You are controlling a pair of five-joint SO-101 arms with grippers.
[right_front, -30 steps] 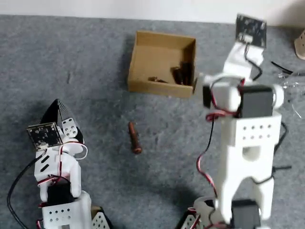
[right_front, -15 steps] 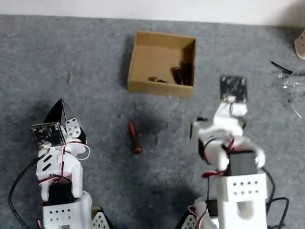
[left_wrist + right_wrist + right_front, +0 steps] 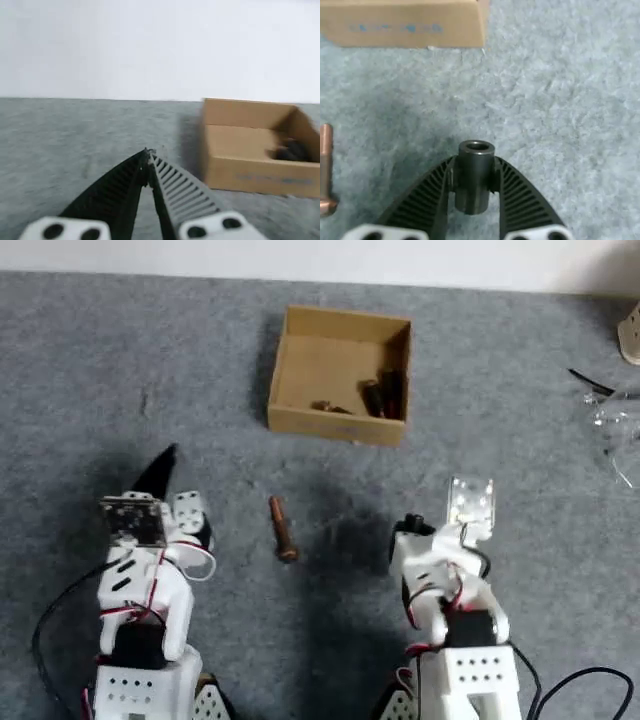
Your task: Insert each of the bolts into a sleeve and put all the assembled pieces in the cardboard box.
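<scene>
- We are looking down on a grey, felt-like surface [image 3: 80,360] with a pale wall running along its far edge. In the high view the cardboard box [image 3: 340,370] is sitting toward the far side, with a few dark pieces [image 3: 385,395] lying in one corner. The copper-coloured bolt [image 3: 282,528] is lying loose between the two arms, its head toward them and its shank pointing roughly at the box. The left claw [image 3: 165,458] is sitting beside the bolt, near but apart from it.
- In the left wrist view we are seeing the left claw [image 3: 148,156] pressed together and holding nothing. The box [image 3: 250,150] is standing well ahead of it and off to one side.
- In the right wrist view the right claw [image 3: 475,162] is pinching the dark sleeve [image 3: 475,185] across its wall, with the open bore facing up. The bolt [image 3: 325,170] is lying off to the side, clear of the claw, and the box wall [image 3: 405,22] is standing beyond.
- We are judging the bolt to be light, stiff and smooth, so likely to roll or slip. Gripping it across the shank close to the head should leave the plain end free to enter the sleeve.
</scene>
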